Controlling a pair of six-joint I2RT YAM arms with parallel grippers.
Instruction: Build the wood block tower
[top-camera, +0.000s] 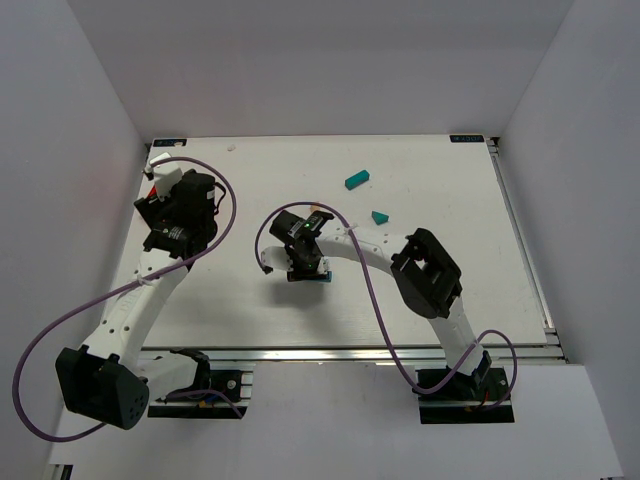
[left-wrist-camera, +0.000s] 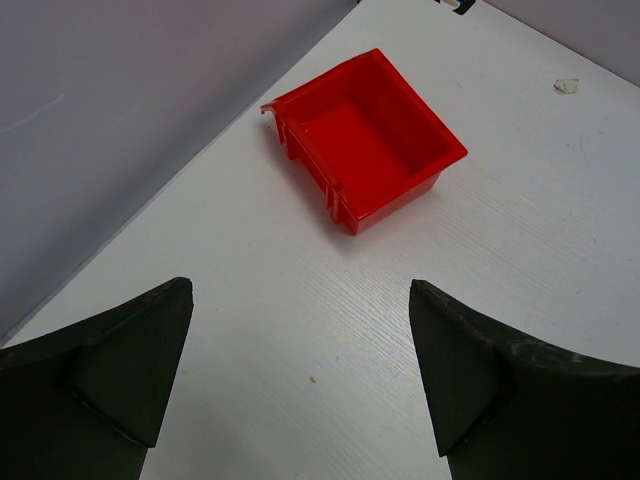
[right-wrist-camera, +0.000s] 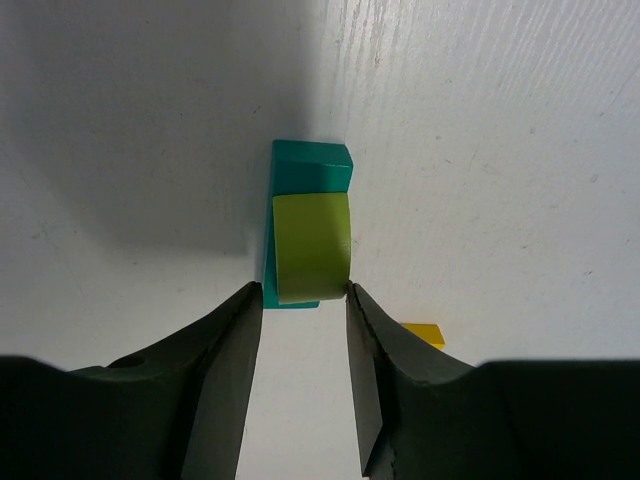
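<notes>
A lime-green block (right-wrist-camera: 312, 245) lies on top of a teal block (right-wrist-camera: 305, 165) on the white table. My right gripper (right-wrist-camera: 300, 292) is narrowly open around the green block's near end. Its right fingertip (right-wrist-camera: 356, 300) touches the block and a thin gap shows at the left fingertip (right-wrist-camera: 248, 298). In the top view the right gripper (top-camera: 305, 268) points down at mid-table, with a blue-teal edge of the stack (top-camera: 325, 276) showing beside it. My left gripper (left-wrist-camera: 300, 330) is open and empty above bare table at the far left (top-camera: 172, 205).
A small yellow block (right-wrist-camera: 425, 333) lies just behind my right finger. A long teal block (top-camera: 357, 178) and a small teal wedge (top-camera: 379, 216) lie further back on the right. An empty red bin (left-wrist-camera: 365, 140) stands ahead of my left gripper by the left wall.
</notes>
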